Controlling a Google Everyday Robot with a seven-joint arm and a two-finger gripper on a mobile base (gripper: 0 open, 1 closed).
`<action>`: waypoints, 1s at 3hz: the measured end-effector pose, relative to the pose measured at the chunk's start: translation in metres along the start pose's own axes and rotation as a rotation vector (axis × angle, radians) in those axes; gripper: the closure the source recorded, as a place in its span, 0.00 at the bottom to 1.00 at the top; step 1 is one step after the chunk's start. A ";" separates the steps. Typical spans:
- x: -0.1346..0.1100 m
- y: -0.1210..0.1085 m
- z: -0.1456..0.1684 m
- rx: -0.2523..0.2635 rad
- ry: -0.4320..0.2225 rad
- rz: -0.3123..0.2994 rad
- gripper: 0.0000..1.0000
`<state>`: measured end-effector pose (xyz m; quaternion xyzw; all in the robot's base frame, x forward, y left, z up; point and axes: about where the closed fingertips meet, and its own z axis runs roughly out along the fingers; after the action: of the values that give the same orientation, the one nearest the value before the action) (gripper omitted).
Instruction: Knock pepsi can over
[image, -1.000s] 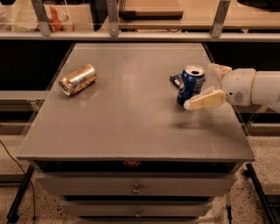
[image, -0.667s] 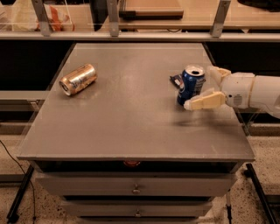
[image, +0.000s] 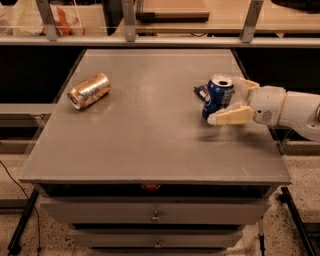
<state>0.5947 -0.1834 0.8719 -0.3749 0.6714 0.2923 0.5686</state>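
Note:
The pepsi can (image: 218, 96), dark blue with a silver top, stands on the grey table (image: 150, 135) at the right side. My gripper (image: 225, 101) reaches in from the right and is open. The can sits between its two cream fingers. The near finger (image: 231, 116) lies along the can's front lower side. The far finger (image: 246, 85) is behind the can, partly hidden by it. The white arm (image: 287, 107) extends off the right edge.
A gold can (image: 89, 90) lies on its side at the table's left. A small flat dark wrapper (image: 200, 91) lies just left of the pepsi can. Drawers (image: 156, 215) sit below the table's front edge. A shelf rail (image: 150, 40) runs behind.

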 end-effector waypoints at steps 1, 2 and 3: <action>-0.003 0.003 0.005 -0.014 -0.028 -0.007 0.00; -0.006 0.005 0.007 -0.019 -0.041 -0.019 0.19; -0.007 0.007 0.008 -0.025 -0.042 -0.027 0.43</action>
<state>0.5940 -0.1722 0.8766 -0.3846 0.6505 0.3007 0.5818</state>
